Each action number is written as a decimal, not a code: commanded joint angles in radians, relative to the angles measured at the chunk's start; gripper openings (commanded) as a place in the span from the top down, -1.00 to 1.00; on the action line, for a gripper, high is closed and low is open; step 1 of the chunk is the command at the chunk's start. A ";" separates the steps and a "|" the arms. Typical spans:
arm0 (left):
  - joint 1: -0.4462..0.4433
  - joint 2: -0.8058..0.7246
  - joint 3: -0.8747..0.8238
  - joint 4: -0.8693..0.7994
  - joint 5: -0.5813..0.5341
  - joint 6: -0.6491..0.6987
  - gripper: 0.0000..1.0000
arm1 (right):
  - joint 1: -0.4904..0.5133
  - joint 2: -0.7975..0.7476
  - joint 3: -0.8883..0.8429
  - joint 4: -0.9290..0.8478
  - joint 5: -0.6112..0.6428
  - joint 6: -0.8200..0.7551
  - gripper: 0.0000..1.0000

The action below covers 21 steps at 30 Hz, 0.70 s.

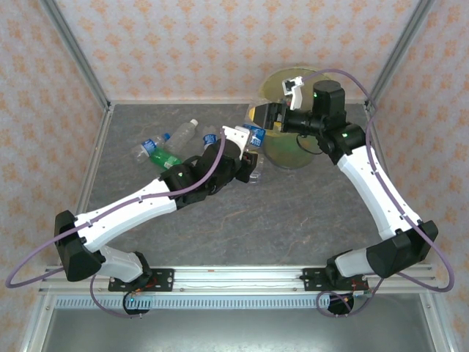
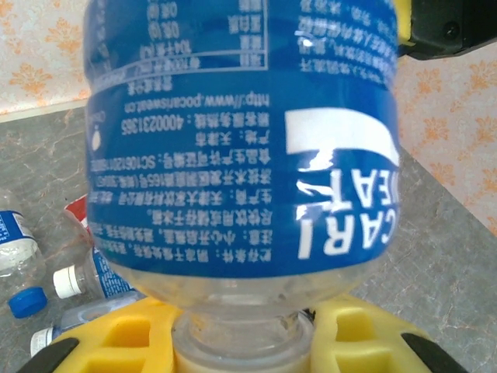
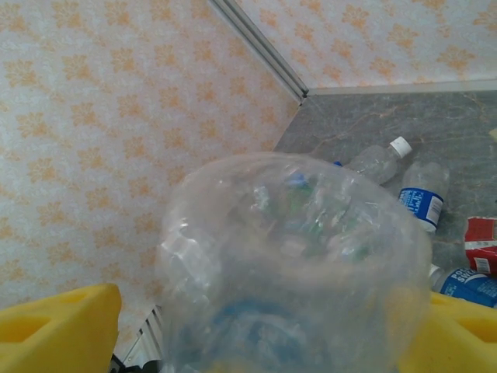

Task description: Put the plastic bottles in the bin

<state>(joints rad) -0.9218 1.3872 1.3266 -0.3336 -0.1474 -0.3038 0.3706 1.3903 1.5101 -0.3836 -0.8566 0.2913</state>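
The grey tabletop [image 1: 293, 220] is carrying a loose cluster of bottles in the upper left of the top view. A clear bottle [image 1: 186, 131] with a white cap, a green bottle [image 1: 165, 158] and a blue-labelled bottle [image 1: 149, 146] are lying on their sides, close together. The yellow bin [image 1: 287, 152] is sitting at the upper right, near the back wall.

- A robotics lab test cell
- Two white-and-black robot arms, the left arm [image 1: 132, 209] and the right arm [image 1: 381, 191], are bolted to a metal rail [image 1: 242, 277] at the near edge of a grey stone-look table [image 1: 293, 220]
- Aluminium posts [image 1: 73, 51] frame wallpaper-patterned panels [image 1: 183, 44] on the left, far and right sides
- Purple cables [image 1: 338, 71] loop loose from the arms
- Plastic bottles [image 1: 165, 150] lie loose at far left
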 commanded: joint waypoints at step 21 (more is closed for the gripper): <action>-0.030 -0.018 0.019 0.022 -0.076 -0.008 -0.43 | -0.030 -0.036 0.053 0.018 0.158 0.054 -0.28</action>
<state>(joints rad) -0.9493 1.3960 1.3418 -0.3386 -0.1871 -0.3035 0.3592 1.4033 1.5246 -0.4049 -0.7437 0.3199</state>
